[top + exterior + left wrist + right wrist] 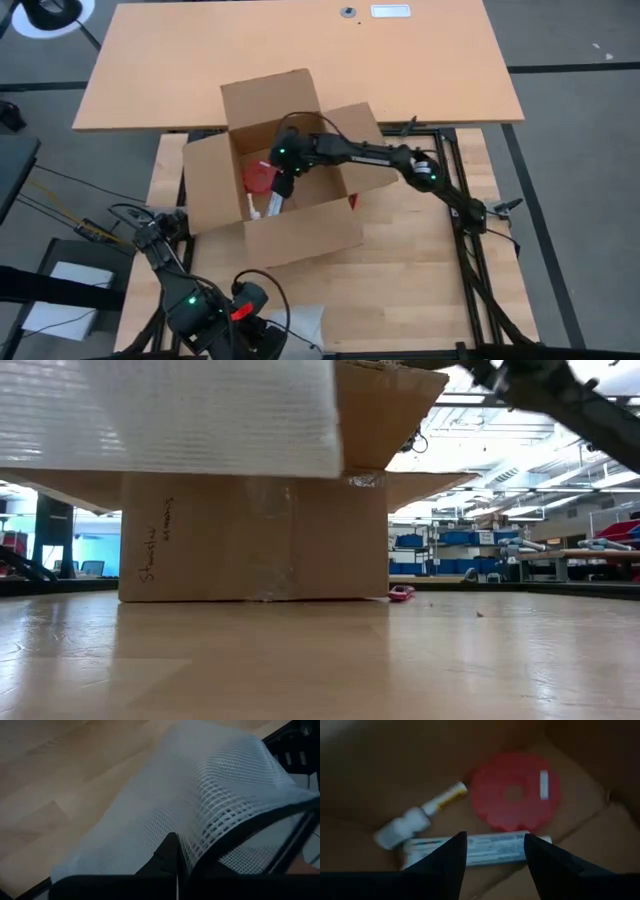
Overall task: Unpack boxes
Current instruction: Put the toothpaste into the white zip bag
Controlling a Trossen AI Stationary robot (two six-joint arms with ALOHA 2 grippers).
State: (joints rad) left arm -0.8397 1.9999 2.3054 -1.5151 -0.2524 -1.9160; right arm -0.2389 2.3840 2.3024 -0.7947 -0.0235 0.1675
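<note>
1. The brown cardboard shipping carton [275,180] stands open on the light wooden bench [420,270], all four flaps folded outward, left of the bench's middle in the high view.
2. The right hand [495,851] hangs inside the carton with its two dark fingers spread apart and gripping nothing.
3. Directly between and below those fingers lies a long white printed tube-like packet [480,847]; just beyond it are a flat red disc [512,790] and a small white bottle with a yellow tip [417,817], all on the carton floor.
4. The step in hand looks like picking out the contents, with the packet lined up as the likely target.
5. The next move probably calls for lowering straight down, closing across the packet's narrow width, then lifting clear of the walls.
6. The left hand [250,300] waits at the bench's near edge over a white mesh sheet [200,805]; it is closed.
</note>
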